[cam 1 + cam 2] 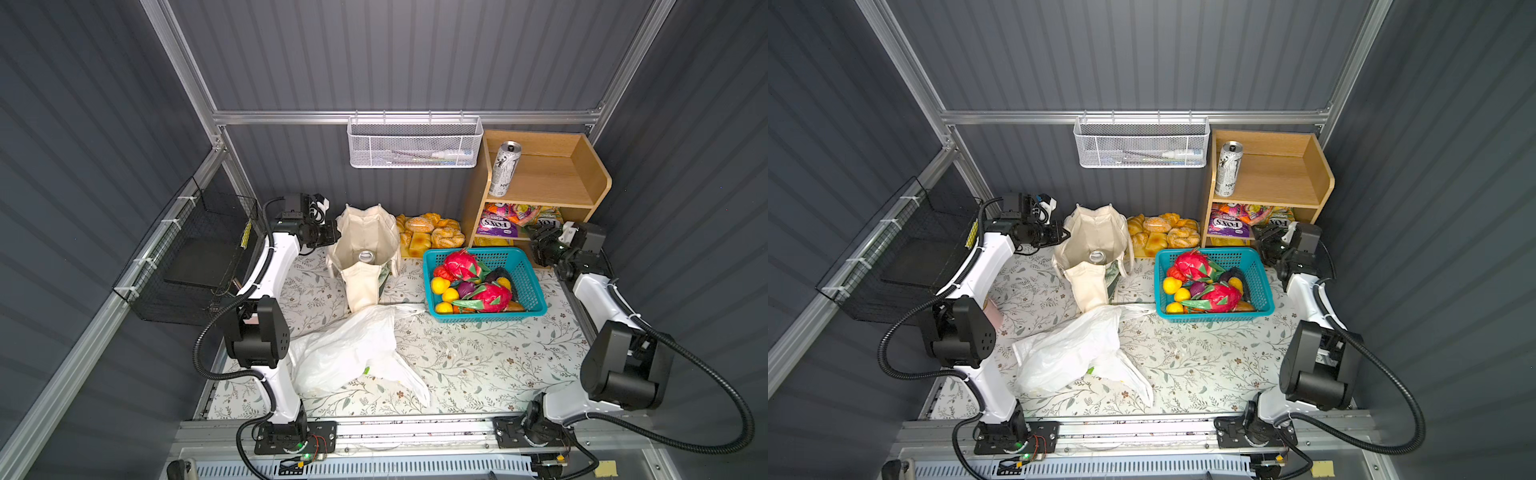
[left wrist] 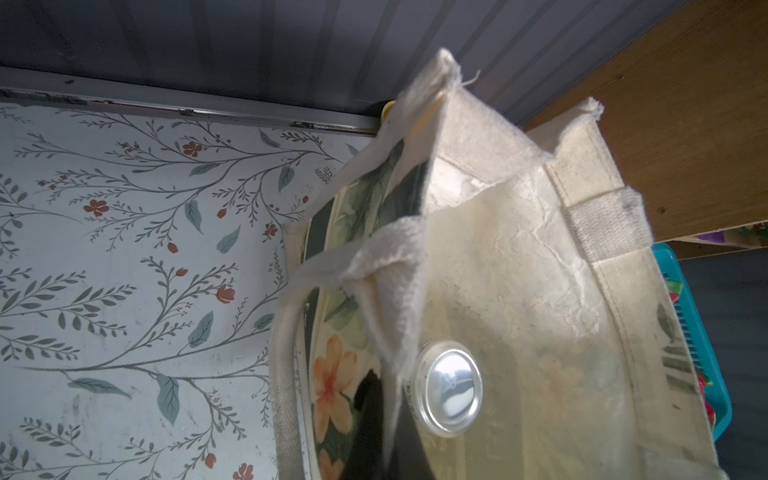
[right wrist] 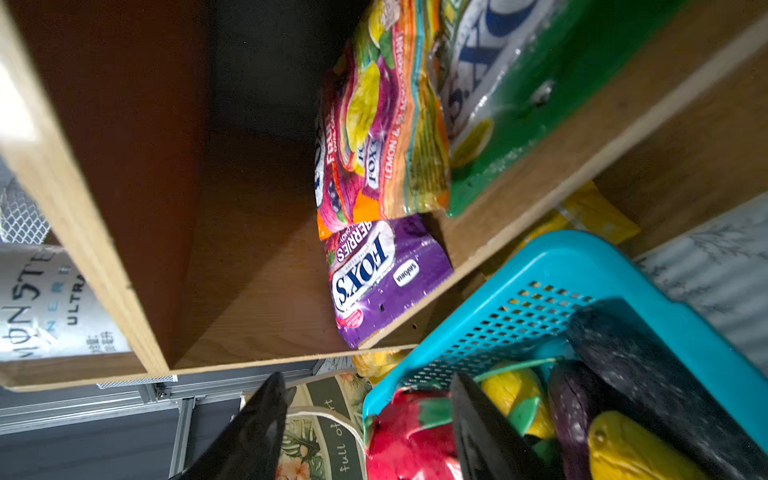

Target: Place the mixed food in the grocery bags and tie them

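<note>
The cream canvas tote [image 1: 365, 245] stands open at the back, a silver can [image 1: 365, 256] upright inside it. My left gripper [image 1: 335, 237] is shut on the tote's left rim; in the left wrist view its black fingers [image 2: 368, 411] pinch the fabric edge beside the can [image 2: 451, 388]. The white plastic bag [image 1: 345, 353] lies flat in front. A second silver-white can [image 1: 505, 168] stands on the shelf top. My right gripper [image 1: 536, 239] is open and empty, facing the lower shelf where the purple FOX'S pouch [image 3: 386, 270] lies. A yellow packet [image 3: 590, 208] sits below that.
A wooden shelf unit [image 1: 582, 166] stands back right, a teal basket [image 1: 538, 301] of toy fruit in front of it. Bread rolls [image 1: 432, 232] lie between tote and shelf. A white mesh basket [image 1: 415, 145] hangs on the back wall, a black wire basket [image 1: 195, 257] at left.
</note>
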Robot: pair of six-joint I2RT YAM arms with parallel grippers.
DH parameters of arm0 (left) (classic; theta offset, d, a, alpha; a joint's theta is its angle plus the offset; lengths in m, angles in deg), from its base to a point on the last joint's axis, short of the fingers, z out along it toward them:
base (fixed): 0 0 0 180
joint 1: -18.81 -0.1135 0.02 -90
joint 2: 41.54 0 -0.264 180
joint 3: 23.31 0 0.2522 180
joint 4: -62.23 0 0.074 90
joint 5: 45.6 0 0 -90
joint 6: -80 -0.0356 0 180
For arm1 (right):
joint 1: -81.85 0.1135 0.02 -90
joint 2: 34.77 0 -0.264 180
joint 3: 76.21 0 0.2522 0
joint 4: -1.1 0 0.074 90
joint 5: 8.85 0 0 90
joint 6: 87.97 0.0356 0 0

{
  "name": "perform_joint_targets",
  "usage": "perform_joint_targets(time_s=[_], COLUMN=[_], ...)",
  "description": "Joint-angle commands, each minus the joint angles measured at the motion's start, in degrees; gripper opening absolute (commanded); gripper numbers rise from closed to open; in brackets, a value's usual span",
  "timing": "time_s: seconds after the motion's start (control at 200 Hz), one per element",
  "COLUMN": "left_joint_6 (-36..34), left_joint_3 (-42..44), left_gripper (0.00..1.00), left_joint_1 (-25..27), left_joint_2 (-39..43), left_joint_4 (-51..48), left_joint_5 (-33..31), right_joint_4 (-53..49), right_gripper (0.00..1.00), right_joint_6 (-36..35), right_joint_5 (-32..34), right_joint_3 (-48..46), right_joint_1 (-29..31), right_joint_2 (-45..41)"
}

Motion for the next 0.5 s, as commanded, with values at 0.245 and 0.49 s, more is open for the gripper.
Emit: perform_joint_targets(time_s=[0.245,0.49], left_joint_6=[-0.29,-0.3], left_joint_3=[-1.5,-2.12], left_gripper=[0.0,0.0], left_joint_1=[0.91,1.18], left_joint_2=[-1.2,-1.68], left_joint_4=[-3.26,-3.52], left_joint_5=[0.98,0.67], right_joint_4=[9.18,9.46], right_gripper=[0.58,0.57], right_joint_6=[7.03,7.31], right_joint_5=[-0.42,0.41], right_joint_3=[6.54,9.71], right_joint_1=[-0.19,0.29], right_joint_2=[9.75,14.23])
